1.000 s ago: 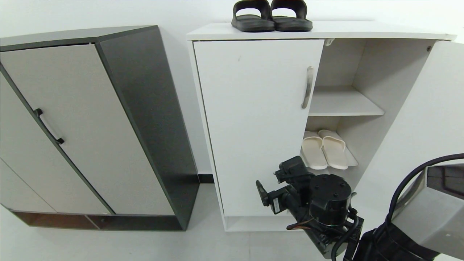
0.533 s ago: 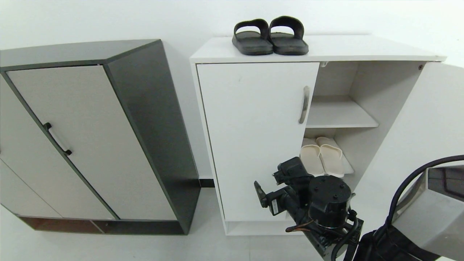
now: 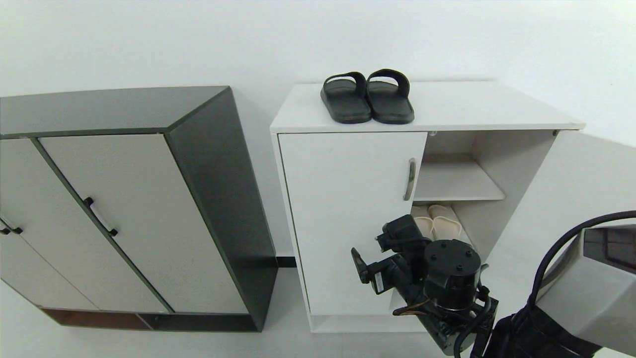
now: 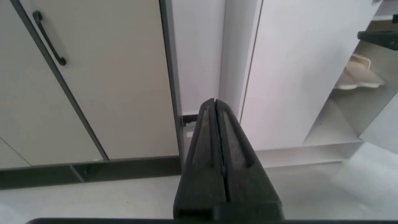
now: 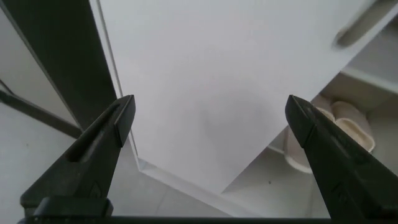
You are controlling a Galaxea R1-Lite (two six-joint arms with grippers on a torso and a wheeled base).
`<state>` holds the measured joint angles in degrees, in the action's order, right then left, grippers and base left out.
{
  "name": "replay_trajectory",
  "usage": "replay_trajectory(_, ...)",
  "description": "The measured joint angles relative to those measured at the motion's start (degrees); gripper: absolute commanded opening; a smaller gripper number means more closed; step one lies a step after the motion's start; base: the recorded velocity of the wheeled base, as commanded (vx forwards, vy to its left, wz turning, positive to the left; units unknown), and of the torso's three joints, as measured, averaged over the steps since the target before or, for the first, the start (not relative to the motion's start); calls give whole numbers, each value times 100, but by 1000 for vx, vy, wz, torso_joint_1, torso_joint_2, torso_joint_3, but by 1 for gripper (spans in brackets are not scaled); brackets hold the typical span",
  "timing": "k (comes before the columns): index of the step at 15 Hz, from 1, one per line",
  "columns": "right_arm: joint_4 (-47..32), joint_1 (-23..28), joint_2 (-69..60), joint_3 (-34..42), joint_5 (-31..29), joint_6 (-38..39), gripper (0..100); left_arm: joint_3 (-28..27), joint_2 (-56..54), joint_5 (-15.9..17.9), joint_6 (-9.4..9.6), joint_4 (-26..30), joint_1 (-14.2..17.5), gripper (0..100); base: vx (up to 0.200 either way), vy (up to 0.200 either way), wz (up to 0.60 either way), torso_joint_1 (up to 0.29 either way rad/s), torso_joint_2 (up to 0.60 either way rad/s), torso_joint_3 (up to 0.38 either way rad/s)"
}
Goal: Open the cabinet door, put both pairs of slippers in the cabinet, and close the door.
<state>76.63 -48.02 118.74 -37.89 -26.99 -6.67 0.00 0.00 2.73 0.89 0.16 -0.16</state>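
Atop the cabinet lay black slippers, likely light and soft, best pinched by the straps; the right gripper gaped, the left gripper was pressed together.

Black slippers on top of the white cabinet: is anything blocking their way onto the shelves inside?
Nothing visible blocks the black slippers. The cabinet has its right door open and its upper shelf bare; the white slippers lie on the shelf below. The shut left door covers only the other half.
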Motion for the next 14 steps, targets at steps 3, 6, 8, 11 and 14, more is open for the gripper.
replay_trajectory(3,0,0,0,-1,0,0,100,0,0,-2,0,2,0,0,0,0,0,168,-483,-315)
replay_trajectory(6,1,-5,0,-4,1,0,100,0,0,0,-2,2,-2,0,0,0,0,185,-504,-307)
replay_trajectory(8,0,0,0,-1,1,2,100,0,0,0,-2,2,-2,0,0,0,0,207,-522,-310)
replay_trajectory(11,-2,-2,0,2,1,2,100,0,0,0,-2,2,0,0,0,0,0,224,-540,-313)
replay_trajectory(14,-2,-2,0,2,1,0,100,0,0,0,0,2,-2,0,0,0,0,237,-549,-320)
